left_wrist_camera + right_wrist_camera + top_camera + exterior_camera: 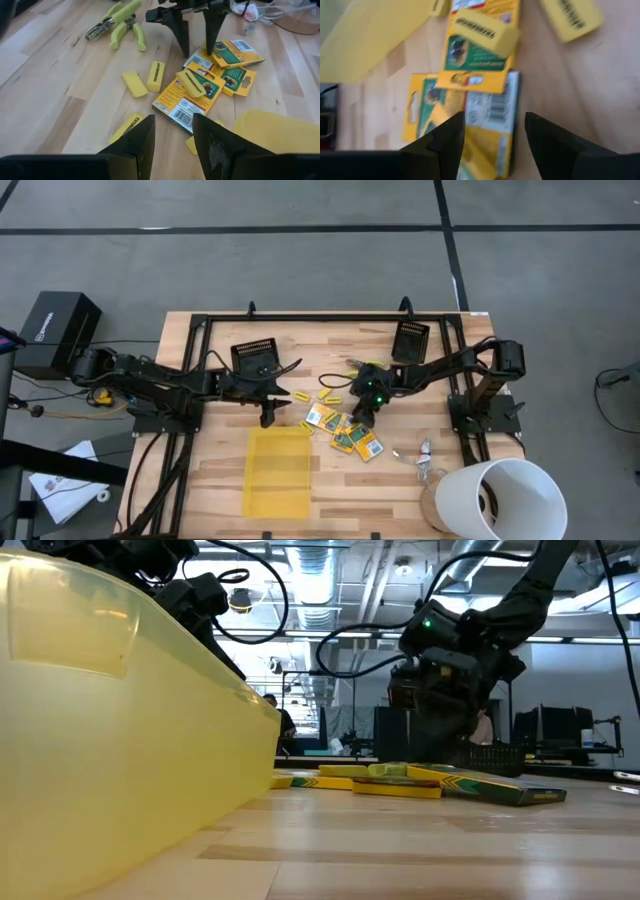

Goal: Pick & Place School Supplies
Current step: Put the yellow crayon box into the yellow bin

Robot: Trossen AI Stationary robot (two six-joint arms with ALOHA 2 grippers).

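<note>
Several flat printed boxes (pixel 345 435) (pixel 187 95) lie overlapping at the table's middle, and one yellow stick (pixel 192 84) (pixel 480 29) rests on top of a box. More yellow sticks (pixel 300 396) (pixel 156 76) lie flat just beyond them. Yellow-green handled tools (pixel 355 367) (pixel 117 22) lie farther back. My right gripper (pixel 362 418) (pixel 196 50) (pixel 495 140) is open and points down over the boxes, one box (pixel 485 120) showing between its fingers. My left gripper (pixel 270 418) (pixel 172 142) is open and hovers above the yellow tray's far edge, left of the boxes. My right gripper's fingertips (pixel 209 49) stand low at the box pile, coming from above. Whether they touch a box, I cannot tell.
The translucent yellow tray (pixel 278 470) (pixel 100 720) lies on the near side of the table, left of the boxes. A white bucket (pixel 505 498) stands at the near right corner, with a small coiled white cable beside it. Black frame rails (pixel 190 360) run along both sides.
</note>
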